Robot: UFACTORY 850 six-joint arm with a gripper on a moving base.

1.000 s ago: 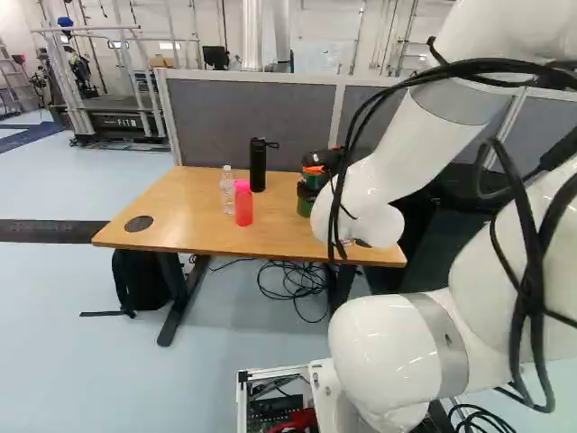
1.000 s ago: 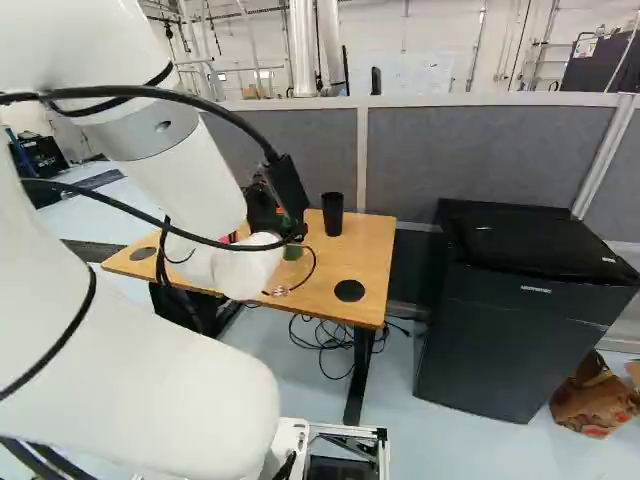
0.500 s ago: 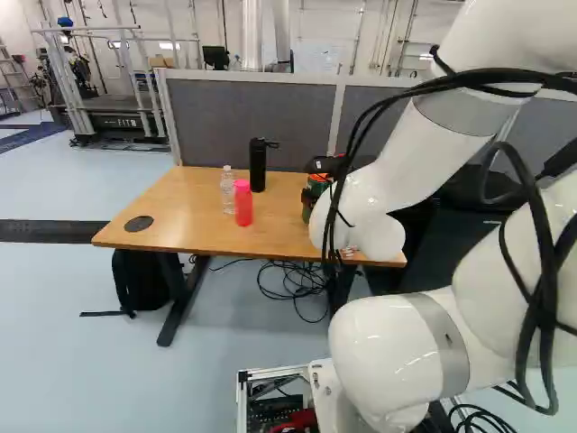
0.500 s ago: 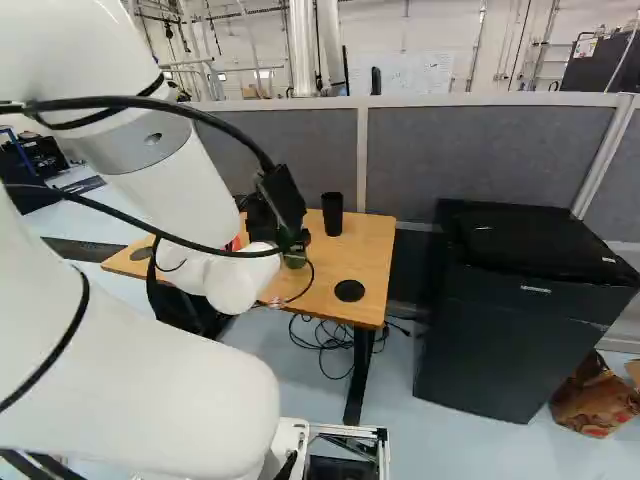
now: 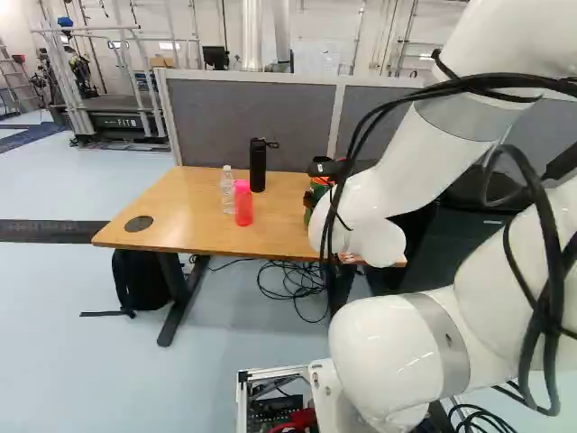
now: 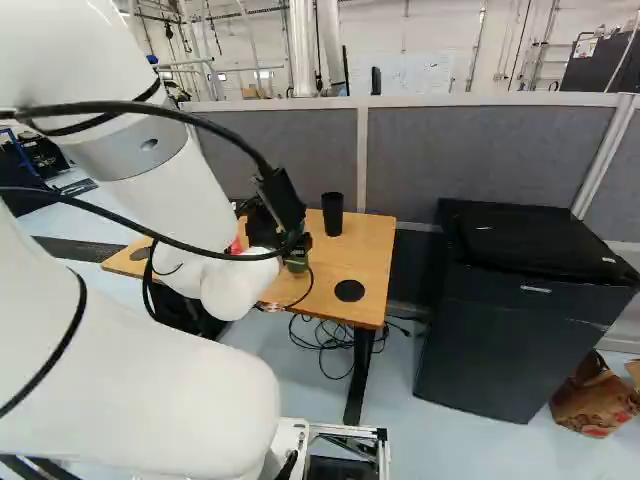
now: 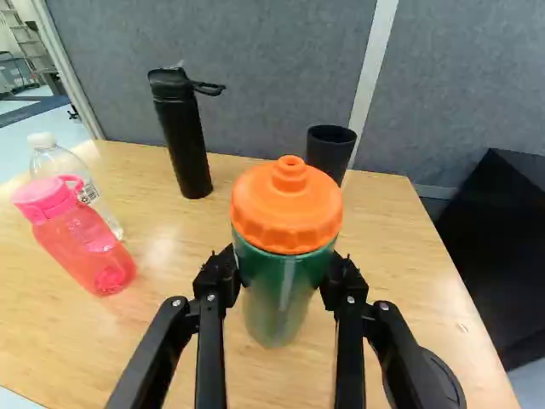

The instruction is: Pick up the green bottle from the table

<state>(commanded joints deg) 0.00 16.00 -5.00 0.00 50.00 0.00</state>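
- End effector (image 7: pixel 283 277), black, two fingers: partly open, at about the bottle's width, one finger against each side; judged to have hold of it just under the cap.
- Green bottle (image 7: pixel 283 298), orange cap (image 7: pixel 288 209): between the two fingers, cap rising above the fingertips, body running down past them to the tabletop (image 7: pixel 85 349). No gap seen beneath; whether the base bears fully on the wood cannot be told.
- Long axis: roughly upright, across the line on which the fingers close. This is the relation the set-down turns on; best lowered along that axis, straight down.
- Arm (image 5: pixel 433 149), white, single: reaches to the bottle from the base side.
- Black cup (image 7: pixel 330 152): just beyond the bottle, ahead of the end effector; the nearest item ahead. A forward drift could knock it.
- Black flask (image 7: pixel 183 136): farther ahead, off to the end effector's left, apart.
- Pink bottle (image 7: pixel 81 239): to the end effector's left, well apart from the near finger.
- Clear bottle (image 7: pixel 64 166): just beyond the pink one, same side.
- Step in hand, as judged: lowering the held bottle to the table. Chief risk: smooth sides slipping down through the fingers, the cap's wider rim perhaps acting as a stop.
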